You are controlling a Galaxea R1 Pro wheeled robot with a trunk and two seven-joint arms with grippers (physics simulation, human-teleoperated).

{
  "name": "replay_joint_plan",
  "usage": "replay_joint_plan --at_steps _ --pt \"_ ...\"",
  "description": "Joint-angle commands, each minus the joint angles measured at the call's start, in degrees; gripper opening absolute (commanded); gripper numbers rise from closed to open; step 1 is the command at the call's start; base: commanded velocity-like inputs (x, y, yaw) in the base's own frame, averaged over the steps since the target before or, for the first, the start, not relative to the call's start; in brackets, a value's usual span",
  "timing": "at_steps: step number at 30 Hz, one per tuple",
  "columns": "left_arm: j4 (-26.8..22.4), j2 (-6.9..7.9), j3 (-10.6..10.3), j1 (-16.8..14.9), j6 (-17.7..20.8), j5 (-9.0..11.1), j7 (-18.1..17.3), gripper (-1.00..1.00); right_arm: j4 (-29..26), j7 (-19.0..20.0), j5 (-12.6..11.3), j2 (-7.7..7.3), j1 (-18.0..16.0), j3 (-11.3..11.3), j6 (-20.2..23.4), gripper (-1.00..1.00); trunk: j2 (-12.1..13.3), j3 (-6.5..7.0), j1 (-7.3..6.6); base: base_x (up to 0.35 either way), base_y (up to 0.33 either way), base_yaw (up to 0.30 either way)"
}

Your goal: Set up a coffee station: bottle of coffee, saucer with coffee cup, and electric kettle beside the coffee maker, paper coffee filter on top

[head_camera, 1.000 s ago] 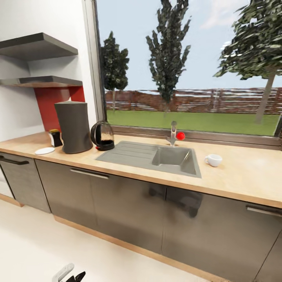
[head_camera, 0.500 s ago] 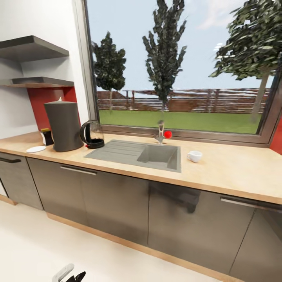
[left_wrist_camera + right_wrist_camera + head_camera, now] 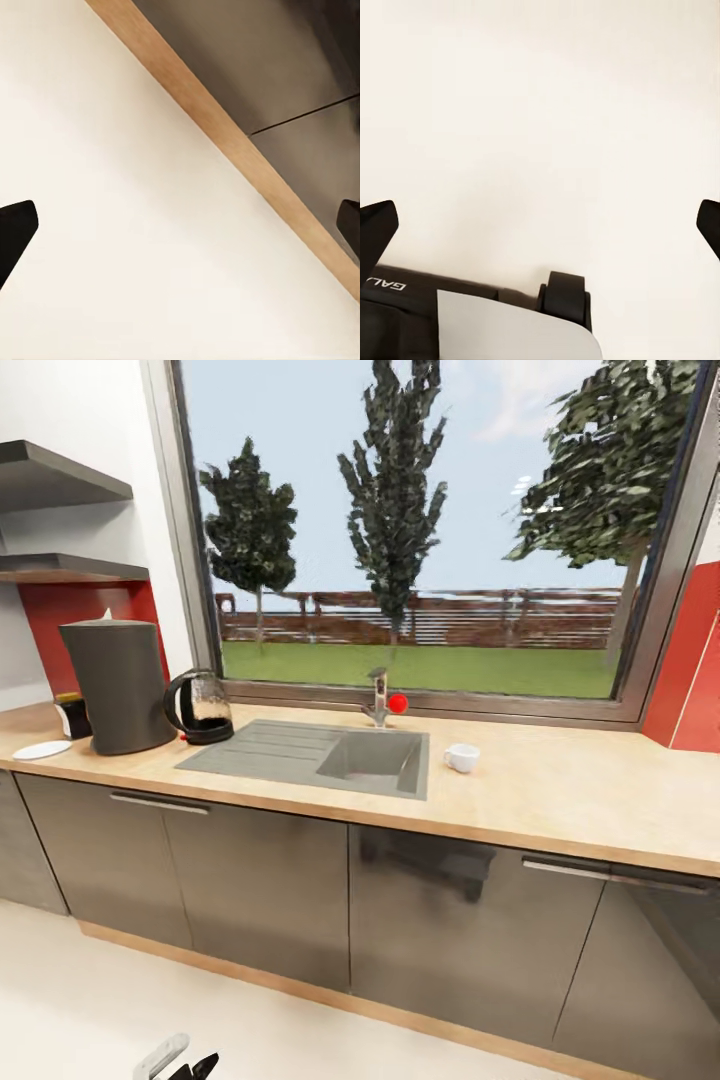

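The tall dark coffee maker (image 3: pixel 115 685) stands at the left end of the light wood kitchen countertop (image 3: pixel 560 790). A small white tip, seemingly the paper coffee filter (image 3: pixel 107 615), pokes up from its top. The bottle of coffee (image 3: pixel 72 715) with its amber cap stands just left of it, and the white saucer (image 3: pixel 42 750) lies in front of the bottle. The electric kettle (image 3: pixel 203 707) sits to the machine's right. The white coffee cup (image 3: pixel 461 757) rests right of the sink. The thin kitchen shelf (image 3: pixel 65 568) is bare. My left gripper (image 3: pixel 180 229) and right gripper (image 3: pixel 540 225) hang open over the floor, holding nothing.
A steel sink (image 3: pixel 330 752) with a red-knobbed tap (image 3: pixel 385 705) is set into the worktop under a large window. Grey cabinet fronts (image 3: pixel 450 920) run below, with pale floor (image 3: pixel 100 1000) before them. A thicker shelf (image 3: pixel 50 475) hangs above the thin one. A red wall panel (image 3: pixel 690 660) stands at right.
The whole head picture has slid left, so the camera has moved to the right along the counter. The things on the countertop have stayed where they were.
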Motion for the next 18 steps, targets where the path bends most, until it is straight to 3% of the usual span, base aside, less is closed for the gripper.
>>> replay_joint_plan --at_steps 1,13,17,18 --pt "0.0 0.0 0.1 0.0 0.5 0.6 -0.2 1.0 -0.1 0.1 -0.6 -0.08 0.0 0.3 0.4 1.0 0.0 -0.06 0.0 0.022 -0.028 -0.011" --pt "1.5 0.0 0.0 0.0 0.5 0.6 0.0 1.0 -0.3 0.3 -0.7 0.03 0.0 0.3 0.4 1.0 0.0 -0.06 0.0 0.004 -0.005 -0.002" --pt "2.7 0.0 0.0 0.0 0.5 0.6 0.3 1.0 -2.9 7.4 -0.6 -0.08 -0.1 0.4 0.4 1.0 0.0 -0.06 0.0 0.0 0.0 0.0" --pt "4.0 0.06 0.2 0.0 0.4 0.6 0.3 1.0 -16.6 18.6 -0.5 -1.11 -0.1 0.5 0.9 1.0 0.0 -0.06 0.0 0.0 0.0 0.0"
